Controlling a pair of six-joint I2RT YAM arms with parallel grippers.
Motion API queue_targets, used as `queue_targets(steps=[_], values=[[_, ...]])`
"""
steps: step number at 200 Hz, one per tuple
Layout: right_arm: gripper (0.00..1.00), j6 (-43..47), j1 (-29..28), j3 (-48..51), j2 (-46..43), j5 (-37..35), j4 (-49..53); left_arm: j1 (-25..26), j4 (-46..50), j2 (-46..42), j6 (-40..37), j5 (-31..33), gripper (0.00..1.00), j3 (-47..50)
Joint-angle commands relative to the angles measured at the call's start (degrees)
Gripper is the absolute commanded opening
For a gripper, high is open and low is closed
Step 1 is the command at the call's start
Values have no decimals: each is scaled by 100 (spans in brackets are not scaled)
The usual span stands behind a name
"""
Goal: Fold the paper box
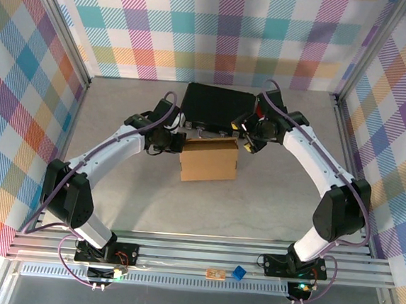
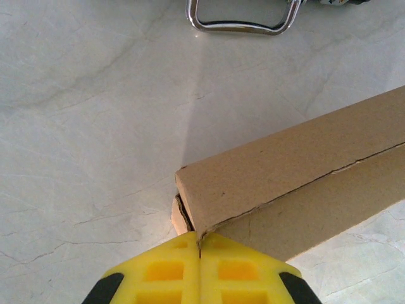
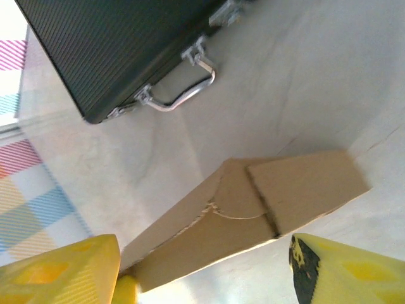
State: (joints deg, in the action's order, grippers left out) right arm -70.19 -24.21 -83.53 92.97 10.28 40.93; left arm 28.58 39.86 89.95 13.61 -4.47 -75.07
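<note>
Top external: the paper box point(image 1: 208, 159), open at the top and upright, stands mid-table just before a black case point(image 1: 218, 105); the left gripper point(image 1: 177, 143) meets its left end, the right gripper point(image 1: 249, 143) hangs by its far right corner. Left wrist: yellow pads point(image 2: 158, 272) pressed tight together at a box corner; whether any cardboard is pinched is hidden. Right wrist: jaws spread wide astride the box, not touching. Judged light, stiff yet easily creased; hold by edges, not panels
</note>
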Motion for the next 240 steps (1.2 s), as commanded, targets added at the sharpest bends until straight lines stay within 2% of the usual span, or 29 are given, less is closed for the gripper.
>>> queue_targets(steps=[1,27,57,83,105,160,187,240], values=[[72,-1450,-53,330,-76,940,-779,113,-155,-223,-130,218,0,160],[73,-1881,-40,584,-117,1281,-671,148,-162,-274,-121,262,0,224],[74,-1976,-33,930,-443,1054,-604,196,-189,-303,-87,306,0,299],[74,-1812,45,1105,-379,1050,-687,235,-241,-304,-86,315,0,331],[74,-1890,122,1313,-354,1081,-1321,267,-250,-325,-111,348,0,326],[74,-1728,215,1193,-194,1151,-1259,319,-318,-525,-139,503,0,404],[71,-1766,232,1528,-179,1294,-1464,363,-406,-617,-135,550,0,477],[54,-1750,234,1875,-327,1248,-1580,599,-605,-779,-108,698,0,766]])
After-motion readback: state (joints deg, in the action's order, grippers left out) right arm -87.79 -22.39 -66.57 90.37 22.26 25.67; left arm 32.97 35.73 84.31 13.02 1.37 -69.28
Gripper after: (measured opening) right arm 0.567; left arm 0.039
